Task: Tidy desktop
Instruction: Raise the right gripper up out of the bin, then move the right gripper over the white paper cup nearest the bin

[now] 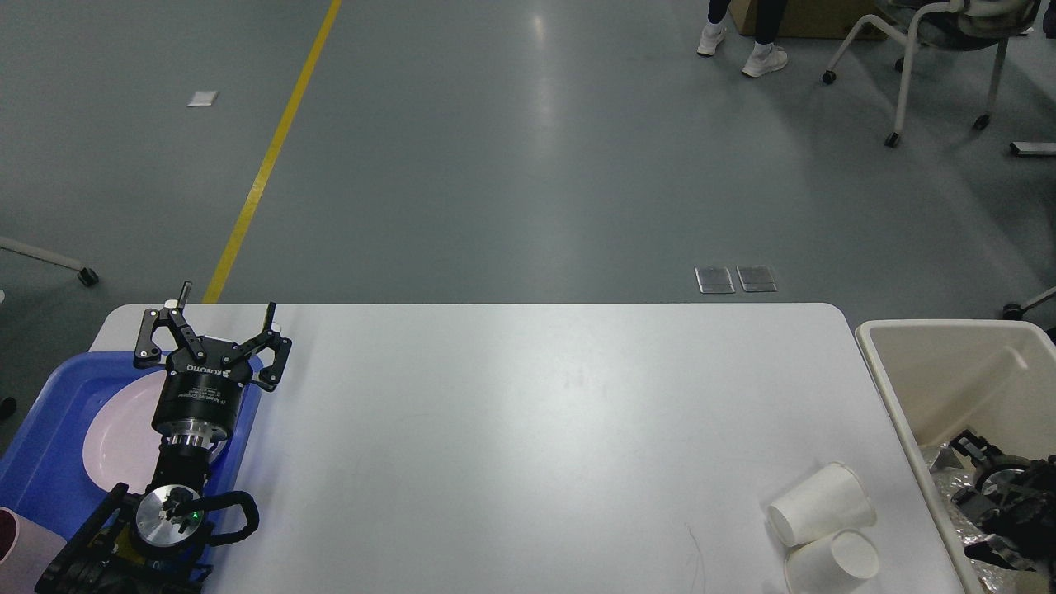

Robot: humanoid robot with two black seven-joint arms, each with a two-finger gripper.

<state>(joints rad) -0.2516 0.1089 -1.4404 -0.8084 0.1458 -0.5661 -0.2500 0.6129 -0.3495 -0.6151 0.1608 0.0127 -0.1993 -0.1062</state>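
Observation:
The white desktop (528, 429) fills the lower part of the head view. Two white paper cups lie on their sides at its front right, one (821, 503) resting against the other (833, 563). My left gripper (228, 301) is open and empty, raised over the far edge of a blue tray (49, 445) at the left. My right gripper (1002, 487) is down inside a beige bin (899, 388) at the right. It is dark and partly cut off, so its fingers cannot be told apart.
The blue tray holds a pink plate (124, 437) and a pink cup (21, 540) at its near corner. The bin holds crumpled silvery material (949, 487). Beyond the table is grey floor with a yellow line (264, 165), chairs and a person's feet.

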